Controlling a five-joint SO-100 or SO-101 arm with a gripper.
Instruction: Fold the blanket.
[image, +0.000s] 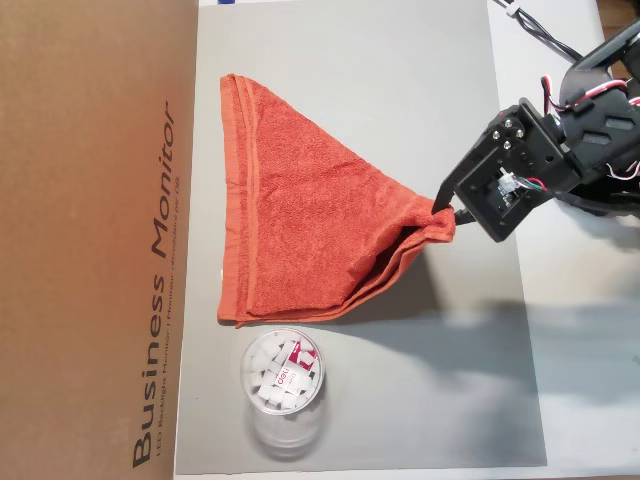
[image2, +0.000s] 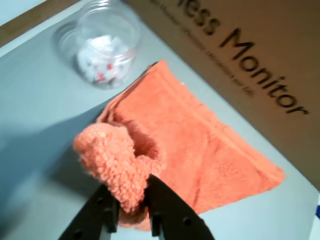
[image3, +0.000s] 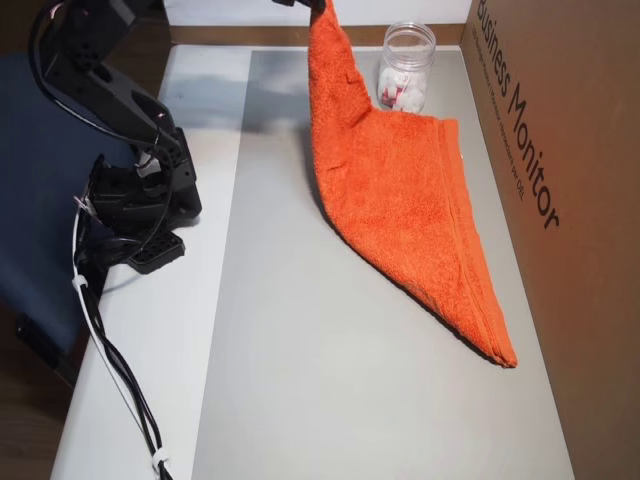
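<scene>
Jaws of the gripper (image2: 131, 200) pinch a corner of the blanket (image: 300, 240) lifted at centre-right of an overhead view, mid-fold; next, carry it toward the hemmed left edge.

The brown cardboard box (image: 90, 240) reads "Business Monitor" in large dark letters; the smaller line beneath it is too small to read.

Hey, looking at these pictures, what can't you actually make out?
- The jaws' tips: in the wrist view the bunched blanket covers them.
- The gripper: cut off by the top edge in an overhead view.
- The jar contents: small white pieces, too blurred to identify.
- Small print on the cardboard box: too small to read.
</scene>
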